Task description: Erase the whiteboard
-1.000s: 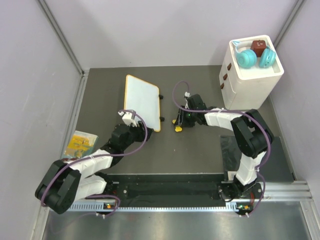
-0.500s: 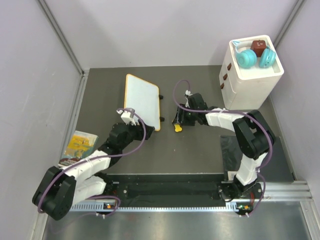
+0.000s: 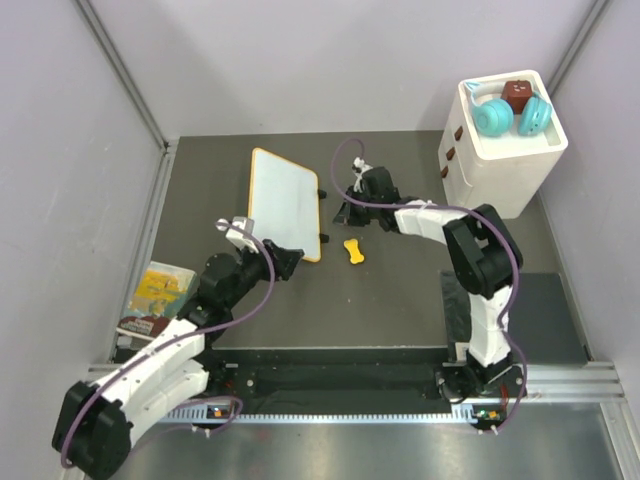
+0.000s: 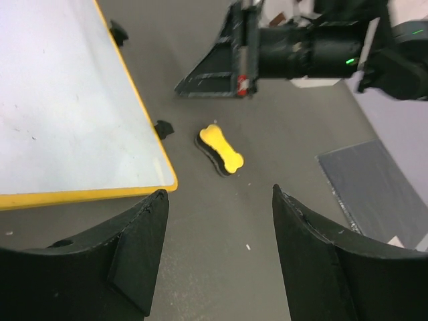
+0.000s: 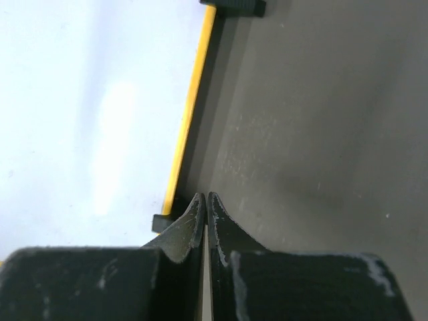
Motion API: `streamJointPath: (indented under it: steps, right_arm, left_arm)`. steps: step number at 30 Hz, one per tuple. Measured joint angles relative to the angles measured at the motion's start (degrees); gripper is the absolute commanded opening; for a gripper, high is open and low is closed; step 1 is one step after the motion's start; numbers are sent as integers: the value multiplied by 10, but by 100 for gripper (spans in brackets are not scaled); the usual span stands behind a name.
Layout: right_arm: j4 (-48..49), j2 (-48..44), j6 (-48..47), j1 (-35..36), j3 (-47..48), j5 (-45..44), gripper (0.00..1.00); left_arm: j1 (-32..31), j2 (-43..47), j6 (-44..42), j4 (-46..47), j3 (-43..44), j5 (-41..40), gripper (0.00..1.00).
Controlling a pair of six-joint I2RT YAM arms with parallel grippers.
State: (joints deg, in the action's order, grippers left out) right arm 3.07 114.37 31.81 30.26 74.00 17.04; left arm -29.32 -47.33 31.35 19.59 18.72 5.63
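Observation:
The whiteboard (image 3: pixel 285 203) stands at a slant left of the table's middle, white with a yellow frame and small black feet; only faint specks show on it (image 4: pixel 60 100). A yellow bone-shaped eraser (image 3: pixel 353 251) lies loose on the table to its right (image 4: pixel 222 151). My left gripper (image 3: pixel 288 260) hovers open by the board's near right corner, with nothing between its fingers (image 4: pixel 221 194). My right gripper (image 3: pixel 345 212) is shut on nothing and points at the board's right edge (image 5: pixel 205 197), beside a black foot (image 5: pixel 160 223).
A white drawer unit (image 3: pixel 500 160) stands at the back right with two teal objects and a brown cube on top. A yellow packet (image 3: pixel 158 290) lies at the left wall. A dark mat (image 3: pixel 535 310) covers the near right.
The right gripper left the eraser on the table, moved back toward the board's right edge and shut. The left arm rose.

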Motion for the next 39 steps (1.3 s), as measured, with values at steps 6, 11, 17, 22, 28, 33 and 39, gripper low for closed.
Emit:
streamJointPath:
  steps: [6, 11, 17, 22, 28, 33, 39]
  right_arm:
    - [-6, 51, -3, 5, 14, 12, 0]
    - [-6, 54, 6, 23, 7, 5, 0]
    - [0, 48, 29, 71, -2, -16, 0]
    - [2, 56, 49, 111, 5, -19, 0]
    - [4, 100, 79, 130, 64, -13, 0]
    - [1, 136, 94, 135, 116, -6, 0]
    - [4, 123, 99, 139, 97, -26, 0]
  left_arm:
    - [0, 90, 1, -90, 29, -8, 70]
    - [0, 68, 1, -186, 143, -25, 70]
    - [0, 45, 2, -246, 226, -36, 71]
    - [0, 46, 0, -283, 247, -45, 72]
    - [0, 53, 0, -315, 247, -65, 72]
    - [0, 59, -1, -326, 247, -70, 72]
    - [0, 60, -6, -343, 248, -72, 73]
